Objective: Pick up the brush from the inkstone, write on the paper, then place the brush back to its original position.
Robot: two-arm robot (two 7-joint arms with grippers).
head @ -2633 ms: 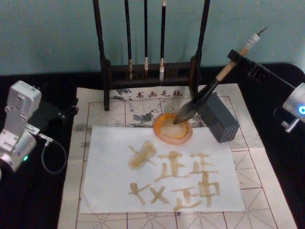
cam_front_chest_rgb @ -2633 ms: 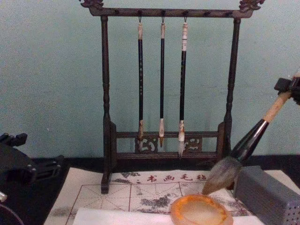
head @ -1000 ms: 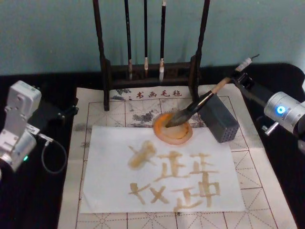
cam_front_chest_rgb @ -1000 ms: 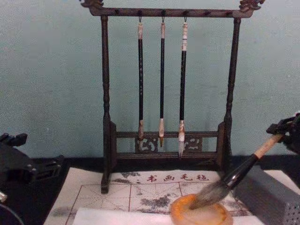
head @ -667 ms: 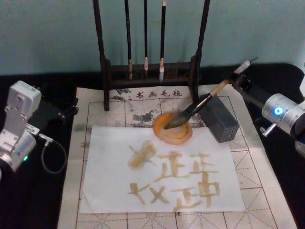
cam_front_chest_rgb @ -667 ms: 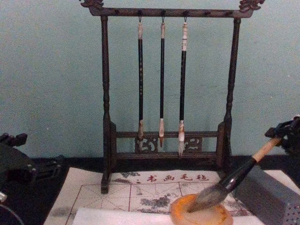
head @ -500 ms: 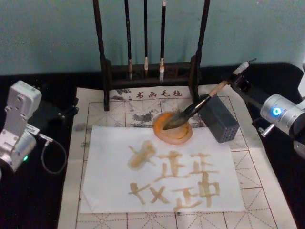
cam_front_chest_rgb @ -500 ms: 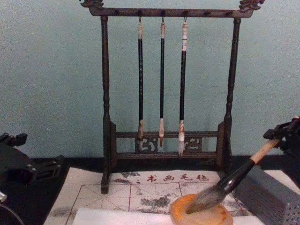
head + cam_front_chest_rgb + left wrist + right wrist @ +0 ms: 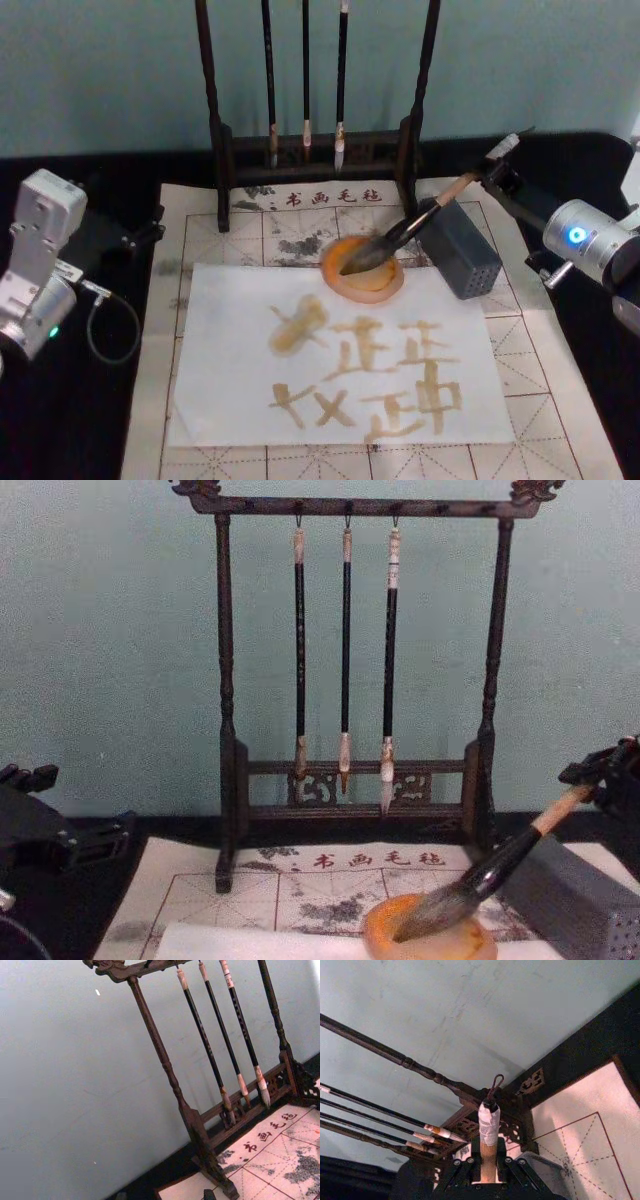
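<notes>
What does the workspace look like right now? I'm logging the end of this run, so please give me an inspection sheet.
Surface: cream felt mat with red grid lines, on a black table.
Job's things: brush leaning, tuft in the inkstone, handle across the grey block; paper carries tan strokes.
Clutter: wooden rack with three slim brushes hanging.
Grippers: right gripper shut on the brush's upper handle; left gripper idle at the mat's left edge.
Cables: grey loop beside the left arm.
Surroundings: plain teal wall.
</notes>
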